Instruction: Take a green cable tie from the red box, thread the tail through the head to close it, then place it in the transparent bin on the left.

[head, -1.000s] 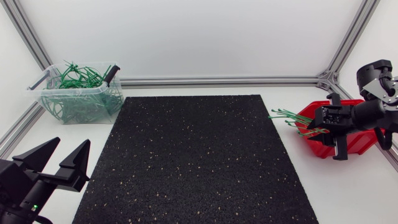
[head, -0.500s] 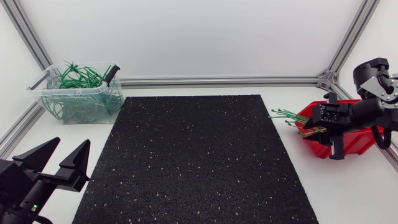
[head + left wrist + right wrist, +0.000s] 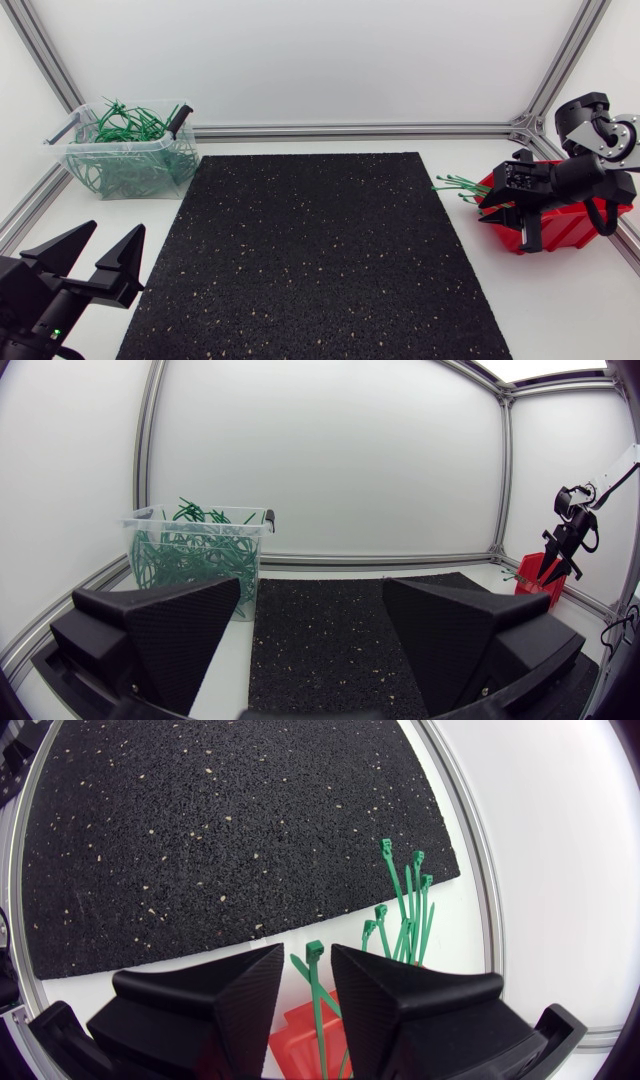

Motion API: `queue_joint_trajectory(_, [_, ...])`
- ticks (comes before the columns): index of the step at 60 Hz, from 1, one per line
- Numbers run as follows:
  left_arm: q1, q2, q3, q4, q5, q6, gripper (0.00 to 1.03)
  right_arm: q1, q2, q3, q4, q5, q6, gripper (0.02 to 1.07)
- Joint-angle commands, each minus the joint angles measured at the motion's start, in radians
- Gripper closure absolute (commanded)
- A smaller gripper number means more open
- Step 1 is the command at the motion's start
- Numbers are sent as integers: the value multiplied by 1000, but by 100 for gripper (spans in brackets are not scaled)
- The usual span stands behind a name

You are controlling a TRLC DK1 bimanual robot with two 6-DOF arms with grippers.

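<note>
1. Right jaws, narrowly parted, hang over the red plastic box (image 3: 565, 228) at the surface's right edge, with one green cable tie (image 3: 317, 990) between them, unclamped.
2. Left jaws gape wide at the near-left corner.
3. The transparent plastic bin (image 3: 187, 152) stands at the far-left corner.

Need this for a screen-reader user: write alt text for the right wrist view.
The right tool hangs over the red box, its two black fingers apart, with one green cable tie standing between them. More green ties fan out of the box ahead, toward the black mat.

White tabletop (image 3: 560, 300), black speckled mat (image 3: 310, 250) across the middle, plain white walls (image 3: 300, 60) w/ alu frame rails (image 3: 350, 129), even light.
</note>
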Motion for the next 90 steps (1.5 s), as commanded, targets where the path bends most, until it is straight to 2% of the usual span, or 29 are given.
queue_joint_trajectory(1, [-12, -5, -39, -24, -7, -17, 4, 11, 24, 24, -8, -4, 16, 79])
queue_joint_trajectory(5, [-13, -5, -39, -24, -7, -17, 4, 13, 34, 27, -8, -2, 20, 83])
queue_joint_trajectory(24, [-18, -5, -39, -25, -7, -18, 4, 13, 65, 67, -25, 1, 49, 92])
queue_joint_trajectory(41, [-19, -5, -39, -25, -10, -17, 4, -13, -25, 74, -94, -24, 29, 92])
queue_joint_trajectory(65, [-21, -7, -39, -27, -18, -17, 4, -108, -136, 131, -225, -123, -47, 91])
queue_joint_trajectory(81, [-22, -7, -39, -27, -18, -17, 4, -99, -185, 73, -230, -154, -70, 91])
queue_joint_trajectory(90, [-24, -7, -39, -28, -18, -18, 4, -38, -236, 65, -239, -160, -21, 91])
